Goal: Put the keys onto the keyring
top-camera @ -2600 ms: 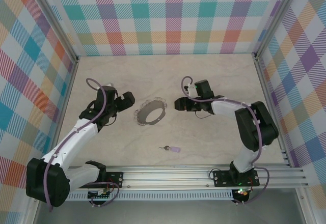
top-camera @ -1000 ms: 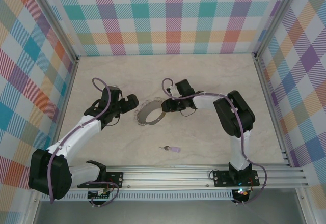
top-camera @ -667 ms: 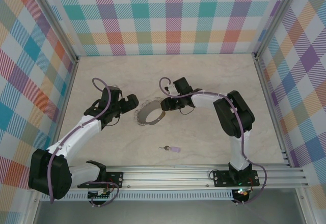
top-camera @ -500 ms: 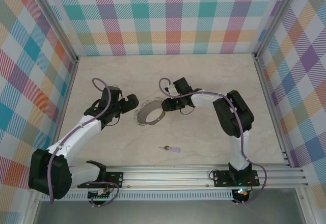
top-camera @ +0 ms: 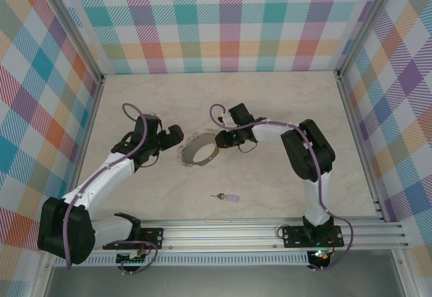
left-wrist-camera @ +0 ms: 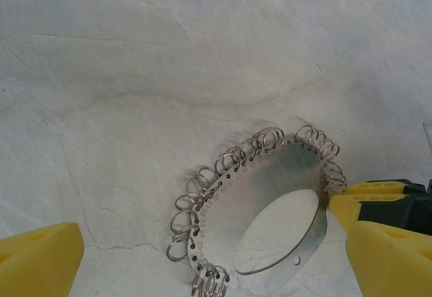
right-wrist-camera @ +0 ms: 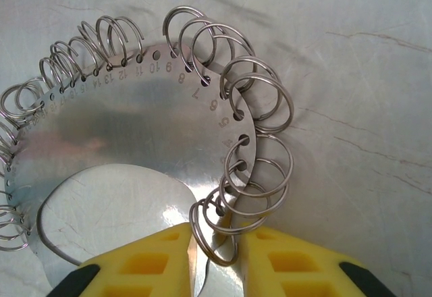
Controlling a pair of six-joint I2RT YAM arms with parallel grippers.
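The keyring (top-camera: 198, 150), a flat silvery hoop with wire loops round its rim, lies mid-table. My right gripper (top-camera: 220, 139) is at its right edge. In the right wrist view the keyring (right-wrist-camera: 121, 128) has its rim and a few loops between the yellow fingers (right-wrist-camera: 152, 260), and the right gripper (right-wrist-camera: 219, 250) is still closing on them. My left gripper (top-camera: 174, 137) stands open just left of the hoop without touching it. The left wrist view has the keyring (left-wrist-camera: 270, 202) ahead, between the wide-spread fingers (left-wrist-camera: 37, 263). The keys (top-camera: 226, 196), a tiny dark key on a lilac tag, lie nearer the front.
Checked walls enclose the pale marble-patterned table (top-camera: 270, 101) on three sides. An aluminium rail (top-camera: 223, 233) with the arm bases runs along the near edge.
The right gripper has reached left to the keyring's right edge and is closing its fingers onto the rim. The left arm has moved slightly, lowering its gripper a little, and the keys have not moved.
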